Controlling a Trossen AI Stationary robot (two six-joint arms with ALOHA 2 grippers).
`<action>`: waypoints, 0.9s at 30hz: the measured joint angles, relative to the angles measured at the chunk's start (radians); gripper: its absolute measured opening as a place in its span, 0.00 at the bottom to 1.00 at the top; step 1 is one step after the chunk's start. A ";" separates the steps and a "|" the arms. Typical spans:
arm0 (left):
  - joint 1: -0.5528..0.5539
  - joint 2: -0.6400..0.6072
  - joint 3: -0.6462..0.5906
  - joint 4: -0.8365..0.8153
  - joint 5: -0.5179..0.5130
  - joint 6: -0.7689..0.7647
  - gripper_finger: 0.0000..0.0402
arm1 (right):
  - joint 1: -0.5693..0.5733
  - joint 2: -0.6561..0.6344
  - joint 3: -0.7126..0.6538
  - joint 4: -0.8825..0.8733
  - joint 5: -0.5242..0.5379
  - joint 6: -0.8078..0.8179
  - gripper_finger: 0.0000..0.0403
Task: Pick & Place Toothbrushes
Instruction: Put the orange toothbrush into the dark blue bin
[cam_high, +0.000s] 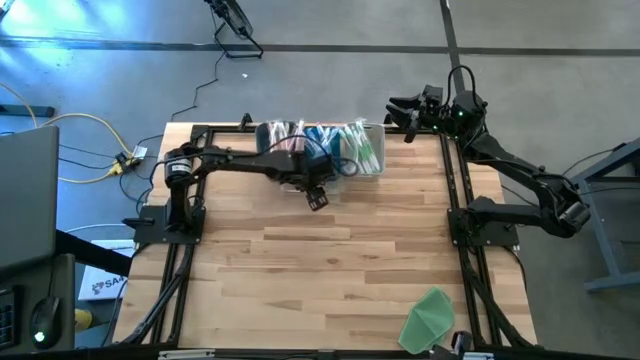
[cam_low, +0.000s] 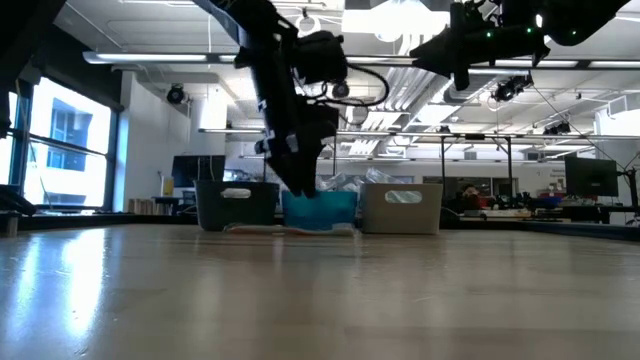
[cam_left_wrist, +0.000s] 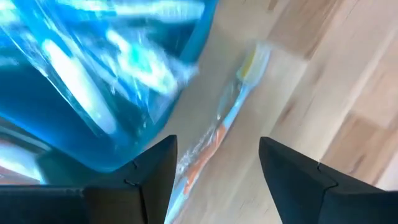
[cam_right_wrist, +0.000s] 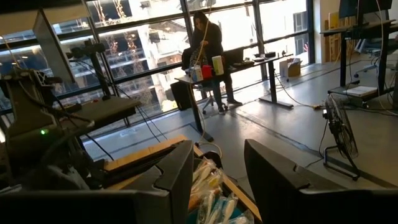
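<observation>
One toothbrush (cam_left_wrist: 233, 118), orange and light blue in a clear wrapper, lies flat on the wooden table right beside the blue bin (cam_left_wrist: 93, 74). My left gripper (cam_left_wrist: 214, 149) hovers open above it, one finger on either side and clear of it. The bin holds more toothbrushes. In the high view my left gripper (cam_high: 317, 197) is just in front of the row of bins (cam_high: 325, 145) at the table's far edge. My right gripper (cam_high: 398, 112) is raised at the far right, open, with nothing between its fingers (cam_right_wrist: 217, 162).
Three bins stand side by side at the far edge: a dark one (cam_low: 235, 205), the blue one (cam_low: 320, 208) and a pale one (cam_low: 400, 208). A green cloth-like sheet (cam_high: 430, 318) lies at the near right corner. Bare wood fills the middle of the table (cam_high: 330, 270).
</observation>
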 joint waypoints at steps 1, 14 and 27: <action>0.000 0.000 0.016 -0.011 0.000 0.000 0.55 | 0.000 0.000 0.000 0.000 0.000 0.000 0.34; 0.000 0.000 0.061 -0.069 0.068 -0.081 0.15 | 0.000 0.000 0.000 0.000 0.002 -0.026 0.34; -0.008 -0.001 0.061 -0.075 0.075 -0.146 0.00 | 0.000 0.000 0.000 0.000 0.002 -0.027 0.34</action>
